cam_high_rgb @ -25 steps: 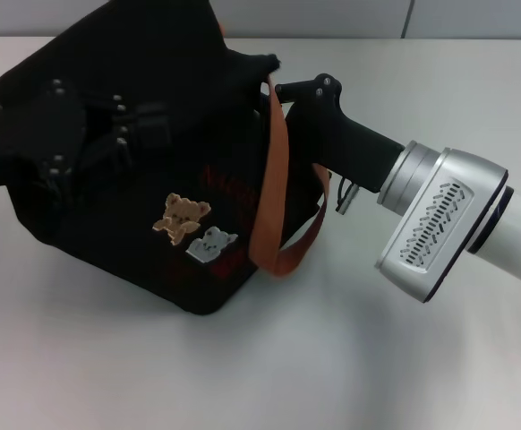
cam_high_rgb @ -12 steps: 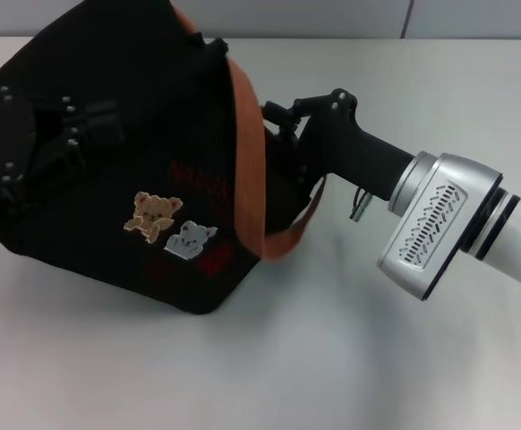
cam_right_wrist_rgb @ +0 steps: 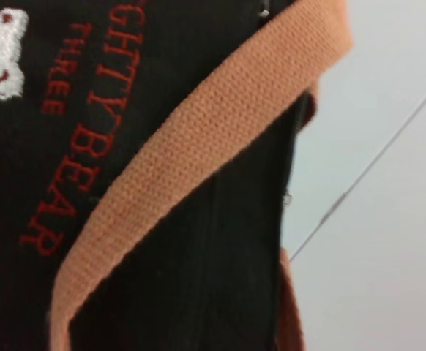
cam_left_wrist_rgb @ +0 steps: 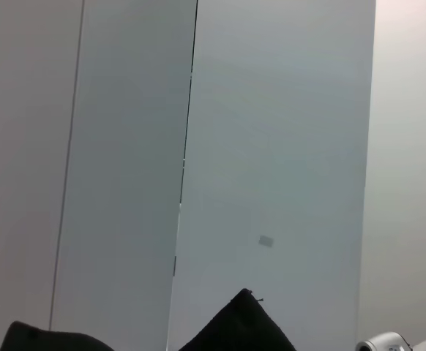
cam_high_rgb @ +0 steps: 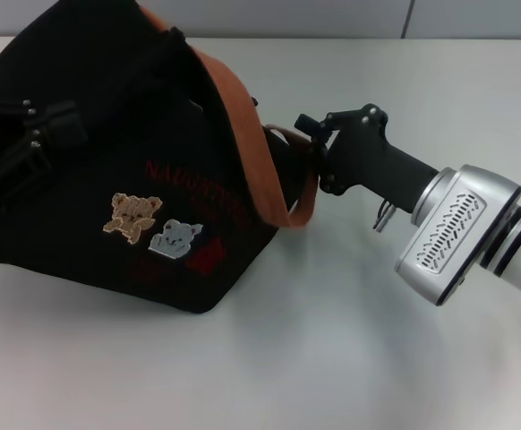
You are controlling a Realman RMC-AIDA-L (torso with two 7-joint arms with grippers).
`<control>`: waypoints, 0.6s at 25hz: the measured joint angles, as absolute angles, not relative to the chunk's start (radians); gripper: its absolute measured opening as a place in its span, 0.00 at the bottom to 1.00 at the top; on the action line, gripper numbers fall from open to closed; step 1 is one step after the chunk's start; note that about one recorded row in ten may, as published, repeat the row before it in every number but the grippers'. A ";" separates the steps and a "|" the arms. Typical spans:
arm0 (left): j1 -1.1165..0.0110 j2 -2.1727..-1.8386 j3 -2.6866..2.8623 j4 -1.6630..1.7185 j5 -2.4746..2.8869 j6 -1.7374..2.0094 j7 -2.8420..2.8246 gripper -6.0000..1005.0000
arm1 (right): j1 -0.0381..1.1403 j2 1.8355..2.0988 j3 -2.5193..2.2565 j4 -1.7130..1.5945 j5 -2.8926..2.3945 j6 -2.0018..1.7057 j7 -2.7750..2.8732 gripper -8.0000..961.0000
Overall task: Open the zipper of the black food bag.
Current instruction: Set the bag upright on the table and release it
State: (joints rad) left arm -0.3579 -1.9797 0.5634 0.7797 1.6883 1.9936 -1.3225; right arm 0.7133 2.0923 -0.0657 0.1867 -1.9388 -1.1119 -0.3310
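Just left of the right gripper (cam_high_rgb: 310,134), whose finger state cannot be told, the black food bag (cam_high_rgb: 108,179) now lies lower and flatter than before, its orange strap (cam_high_rgb: 251,152) draped toward the gripper, the left gripper (cam_high_rgb: 19,152) against the bag's far side.

Matt black cloth food bag (cam_high_rgb: 108,134), coarse woven strap (cam_right_wrist_rgb: 198,153)

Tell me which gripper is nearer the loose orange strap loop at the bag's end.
Right. The right gripper is at the strap loop by the black food bag's end. The left gripper is against the bag's far side, away from that loop.
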 joint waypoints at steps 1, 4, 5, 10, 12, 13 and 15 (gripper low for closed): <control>-0.358 -1.980 0.563 0.780 1.688 1.994 -1.322 0.05 | 0.712 2.092 -0.061 0.187 -1.939 -1.115 -0.331 0.04; -0.357 -1.980 0.567 0.779 1.690 1.994 -1.322 0.05 | 0.709 2.092 -0.038 0.189 -1.939 -1.129 -0.330 0.05; -0.357 -1.980 0.568 0.779 1.690 1.994 -1.322 0.05 | 0.705 2.092 -0.015 0.192 -1.939 -1.141 -0.330 0.05; -0.340 -1.981 0.561 0.746 1.696 1.987 -1.298 0.05 | 0.683 2.092 0.069 0.197 -1.939 -1.181 -0.305 0.06; -0.318 -1.975 0.550 0.710 1.697 1.972 -1.265 0.05 | 0.667 2.091 0.126 0.194 -1.939 -1.212 -0.247 0.06; -0.305 -1.972 0.544 0.689 1.697 1.958 -1.244 0.05 | 0.660 2.090 0.150 0.191 -1.939 -1.228 -0.211 0.07; -0.278 -1.967 0.535 0.646 1.698 1.924 -1.202 0.05 | 0.645 2.087 0.198 0.181 -1.939 -1.258 -0.130 0.07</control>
State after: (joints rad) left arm -0.2784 -1.9672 0.5346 0.6458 1.6982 1.9237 -1.2020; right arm 0.6446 2.0867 0.1983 0.1814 -1.9388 -1.2577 -0.1305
